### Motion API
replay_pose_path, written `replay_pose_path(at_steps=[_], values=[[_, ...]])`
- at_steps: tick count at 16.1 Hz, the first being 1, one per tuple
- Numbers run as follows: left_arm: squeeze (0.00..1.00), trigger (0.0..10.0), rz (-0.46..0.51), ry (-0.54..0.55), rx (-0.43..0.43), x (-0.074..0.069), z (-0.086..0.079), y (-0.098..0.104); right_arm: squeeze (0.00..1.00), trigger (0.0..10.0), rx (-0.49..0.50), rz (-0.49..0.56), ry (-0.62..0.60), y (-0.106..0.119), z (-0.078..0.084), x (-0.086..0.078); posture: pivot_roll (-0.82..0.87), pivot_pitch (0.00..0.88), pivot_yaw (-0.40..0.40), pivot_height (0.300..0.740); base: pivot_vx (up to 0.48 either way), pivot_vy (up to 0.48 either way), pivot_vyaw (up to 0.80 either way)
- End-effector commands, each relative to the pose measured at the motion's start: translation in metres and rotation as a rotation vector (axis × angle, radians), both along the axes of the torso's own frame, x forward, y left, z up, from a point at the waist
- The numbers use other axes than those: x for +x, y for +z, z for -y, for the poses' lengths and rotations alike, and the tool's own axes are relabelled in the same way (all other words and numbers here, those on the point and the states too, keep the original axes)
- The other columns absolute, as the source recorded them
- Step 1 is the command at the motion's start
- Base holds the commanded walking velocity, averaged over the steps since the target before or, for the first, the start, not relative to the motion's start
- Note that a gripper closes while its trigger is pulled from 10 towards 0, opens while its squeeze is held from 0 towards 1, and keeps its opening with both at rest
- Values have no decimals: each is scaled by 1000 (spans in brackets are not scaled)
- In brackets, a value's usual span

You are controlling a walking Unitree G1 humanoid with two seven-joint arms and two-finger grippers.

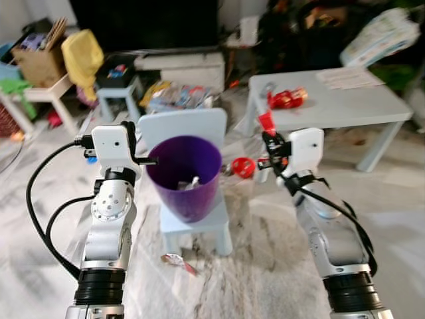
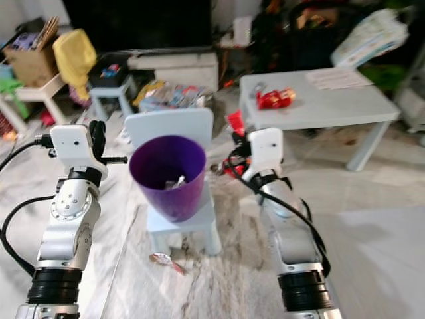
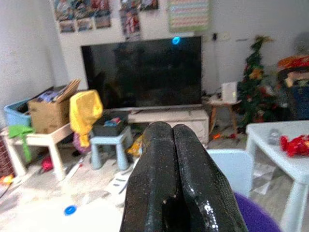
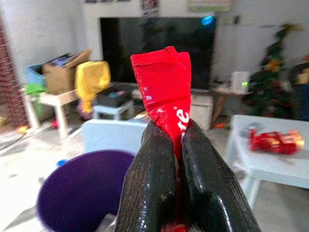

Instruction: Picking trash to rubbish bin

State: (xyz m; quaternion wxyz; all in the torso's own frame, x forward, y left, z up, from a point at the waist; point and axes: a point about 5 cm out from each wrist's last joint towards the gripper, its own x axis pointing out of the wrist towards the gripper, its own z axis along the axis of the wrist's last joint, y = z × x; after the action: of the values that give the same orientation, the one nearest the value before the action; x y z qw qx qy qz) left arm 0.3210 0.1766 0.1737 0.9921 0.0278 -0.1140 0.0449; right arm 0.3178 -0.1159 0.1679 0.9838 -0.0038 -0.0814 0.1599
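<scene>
Right wrist view shows the right gripper (image 4: 176, 140) with its two black fingers pinched on a red wrapper (image 4: 165, 82), which stands up above the tips. From the head camera, that gripper hangs just to the right of the purple bin (image 1: 184, 174), not yet over its mouth. The left gripper (image 3: 173, 145) has its fingers pressed together on nothing, held at the bin's left rim. The bin sits on a small white chair (image 1: 192, 222) with some trash already inside. To do this well, I would carry the wrapper inward until it is clearly above the opening before parting the fingers. Another scrap (image 1: 178, 262) lies on the floor. Farther off, red packets (image 1: 287, 98) rest on the white table (image 1: 345, 106).
</scene>
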Motion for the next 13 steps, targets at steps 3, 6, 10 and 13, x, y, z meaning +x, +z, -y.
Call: replay_pose_path(at_steps=[3, 6, 10, 13], values=[[0, 0, -9, 10, -3, 1, -4, 0, 0, 0, -5, 21, 11, 5, -2, 0, -30, 5, 3, 740, 0, 0, 0], [0, 0, -4, 1, -9, 2, -4, 1, 0, 0, -9, 25, 15, 5, -4, 0, -29, 3, 3, 740, 256, 0, 0], [0, 0, -8, 0, -12, 2, -4, 0, 0, 0, -13, 28, 18, 6, -4, 0, -30, 2, 4, 740, 472, 0, 0], [0, 0, -13, -1, -13, 2, -4, -1, 0, 0, -15, 28, 19, 5, -5, 0, -31, 3, 4, 740, 465, 0, 0]])
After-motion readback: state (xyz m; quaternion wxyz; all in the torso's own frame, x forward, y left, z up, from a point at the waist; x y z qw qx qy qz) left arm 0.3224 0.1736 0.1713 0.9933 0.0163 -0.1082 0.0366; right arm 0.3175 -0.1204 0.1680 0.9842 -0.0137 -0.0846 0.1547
